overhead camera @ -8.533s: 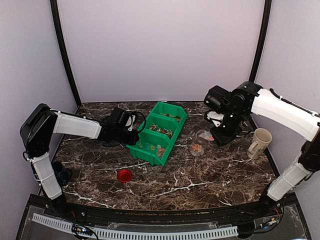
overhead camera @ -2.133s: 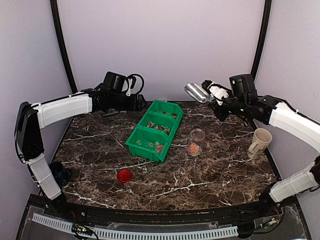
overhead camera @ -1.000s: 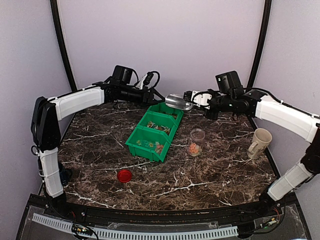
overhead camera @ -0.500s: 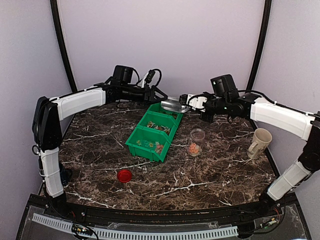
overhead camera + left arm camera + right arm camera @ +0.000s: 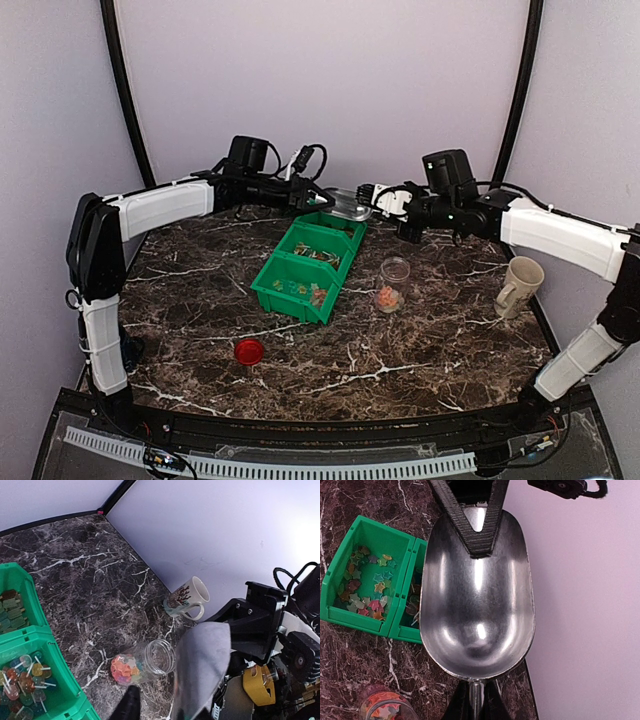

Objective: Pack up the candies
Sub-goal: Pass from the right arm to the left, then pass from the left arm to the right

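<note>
Dark marble table (image 5: 430, 350), lavender walls (image 5: 320, 90) on three sides.

Both arms reach to the far middle and we see them meet above the back end of the green bin (image 5: 293, 306).

Right gripper (image 5: 475, 706) is clamped on the handle of the metal scoop (image 5: 477, 600). The handle runs down between its two fingers. The bowl faces the right wrist camera and shows bare shiny metal. It hangs over the bin's far compartment.

Left gripper (image 5: 312, 194) is right at the scoop's front rim. In the right wrist view its fingers (image 5: 449, 510) form a V whose tips converge over the bowl. The left wrist view shows us only one finger, with the scoop covering the other side. That gripper is partly open, not pressed together or pinching the rim. We can't tell whether it is still closing.

Candies (image 5: 387, 298): one small orange-pink heap sits at the bottom of the open glass jar (image 5: 394, 272). The jar stands upright just right of the bin. The rest are in the bin's compartments. The wrist views show us star shapes in one compartment and stick-type sweets in the next.

The red lid (image 5: 249, 350) lies flat on the table, near-left and well apart from the jar. The mug (image 5: 520, 283) stands at the right edge with its handle toward the jar.
</note>
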You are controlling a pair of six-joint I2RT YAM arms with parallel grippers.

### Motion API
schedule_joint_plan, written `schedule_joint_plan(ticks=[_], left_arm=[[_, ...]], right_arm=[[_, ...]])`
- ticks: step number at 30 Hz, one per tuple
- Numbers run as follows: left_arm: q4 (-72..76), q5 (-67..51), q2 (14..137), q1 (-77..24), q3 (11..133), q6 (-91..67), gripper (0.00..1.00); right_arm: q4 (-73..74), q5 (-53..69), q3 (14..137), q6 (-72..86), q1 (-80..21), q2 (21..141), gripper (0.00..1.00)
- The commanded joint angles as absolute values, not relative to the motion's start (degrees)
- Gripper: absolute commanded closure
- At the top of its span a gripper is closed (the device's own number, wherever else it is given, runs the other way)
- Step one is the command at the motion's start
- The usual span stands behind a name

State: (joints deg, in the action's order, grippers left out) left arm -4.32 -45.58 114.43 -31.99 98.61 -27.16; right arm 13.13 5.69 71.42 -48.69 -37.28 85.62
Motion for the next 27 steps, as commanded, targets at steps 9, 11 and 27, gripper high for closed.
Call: schedule_joint_plan(ticks=[9, 11, 27], left_arm=[[0.71, -47.97, 113.05, -31.51, 95.13, -29.16, 1.00], [1.93, -48.63, 112.79, -31.54, 94.36, -29.73, 1.00], [11.78, -52.85, 110.74, -30.76, 88.68, -34.52, 1.00]], right_arm=[[0.78, 7.84, 64.18, -47.13, -37.70, 79.79, 0.98], [0.20, 9.04, 63.52, -46.12, -37.10, 79.02, 0.87], [-3.24, 17.93, 61.41, -42.97, -33.31, 77.86, 0.63]])
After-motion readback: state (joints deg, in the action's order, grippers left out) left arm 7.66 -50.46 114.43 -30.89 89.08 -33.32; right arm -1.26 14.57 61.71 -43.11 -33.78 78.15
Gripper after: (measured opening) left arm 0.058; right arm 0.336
